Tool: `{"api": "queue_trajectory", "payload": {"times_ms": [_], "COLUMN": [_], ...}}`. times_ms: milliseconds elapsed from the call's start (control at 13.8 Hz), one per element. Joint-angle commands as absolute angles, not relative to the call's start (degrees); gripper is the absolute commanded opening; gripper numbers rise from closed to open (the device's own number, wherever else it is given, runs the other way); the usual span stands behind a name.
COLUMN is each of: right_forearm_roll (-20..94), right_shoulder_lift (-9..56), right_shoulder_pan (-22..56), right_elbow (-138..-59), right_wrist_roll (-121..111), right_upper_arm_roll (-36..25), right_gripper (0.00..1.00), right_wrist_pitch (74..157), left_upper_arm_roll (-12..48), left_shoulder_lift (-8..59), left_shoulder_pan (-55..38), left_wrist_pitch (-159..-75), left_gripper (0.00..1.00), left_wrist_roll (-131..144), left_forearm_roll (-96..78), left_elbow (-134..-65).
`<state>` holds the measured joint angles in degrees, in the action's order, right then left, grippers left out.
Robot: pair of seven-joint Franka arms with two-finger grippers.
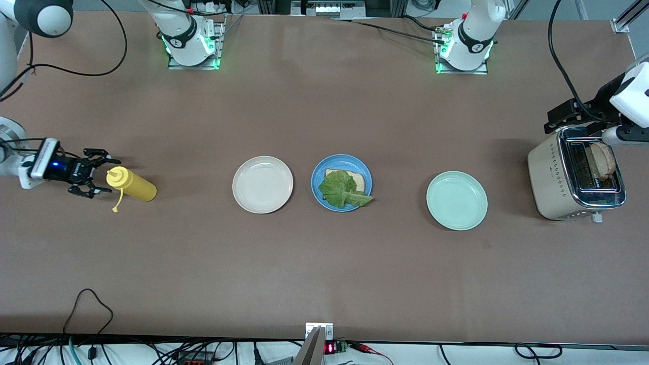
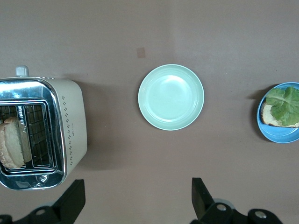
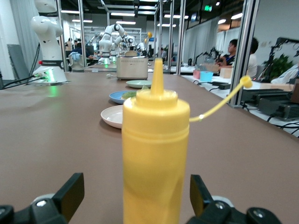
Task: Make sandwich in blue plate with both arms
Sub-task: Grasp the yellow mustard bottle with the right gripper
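The blue plate [image 1: 324, 175] sits mid-table and holds one bread slice [image 1: 357, 179] with a green lettuce leaf [image 1: 342, 190] on top. A second bread slice [image 1: 602, 159] stands in a slot of the toaster [image 1: 550, 177]. My left gripper [image 1: 564, 115] is open and empty, in the air over the table beside the toaster; in the left wrist view [image 2: 138, 205] it looks down on the toaster [image 2: 70, 126], its bread [image 2: 14, 144] and the blue plate [image 2: 280, 134]. My right gripper [image 1: 104, 173] is open, its fingers either side of a yellow squeeze bottle [image 1: 133, 185] without gripping it.
A beige plate [image 1: 262, 184] lies beside the blue plate toward the right arm's end. A pale mint plate [image 1: 457, 200] lies toward the left arm's end, also in the left wrist view [image 2: 171, 97]. The bottle [image 3: 155, 154] stands upright, cap open on its strap.
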<state>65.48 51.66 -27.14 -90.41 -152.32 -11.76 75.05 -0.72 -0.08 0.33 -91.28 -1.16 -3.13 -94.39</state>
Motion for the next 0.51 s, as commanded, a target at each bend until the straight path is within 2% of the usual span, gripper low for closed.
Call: {"api": "queue_trajectory", "payload": {"times_ms": [0, 434], "right_forearm_roll": [66.9, 69.8], "right_shoulder_lift": [54.1, 56.2], "right_shoulder_pan": [-28.0, -25.8], "right_elbow": [-87.6, -87.5], "right_wrist_roll": [-154.1, -154.1], "right_upper_arm_roll": [-10.6, -8.6], "right_gripper": [1.00, 1.00], "right_wrist_pitch": [74.0, 74.8], "left_upper_arm_roll": [-0.9, -1.1], "left_shoulder_lift": [-0.8, -0.8], "left_shoulder_pan": [0.0, 0.0], "left_wrist_pitch": [-90.8, -90.7], "left_gripper": [1.00, 1.00], "left_wrist_roll": [-1.2, -1.2], "left_forearm_roll": [-2.3, -2.3], "left_elbow": [-94.8, -94.8]}}
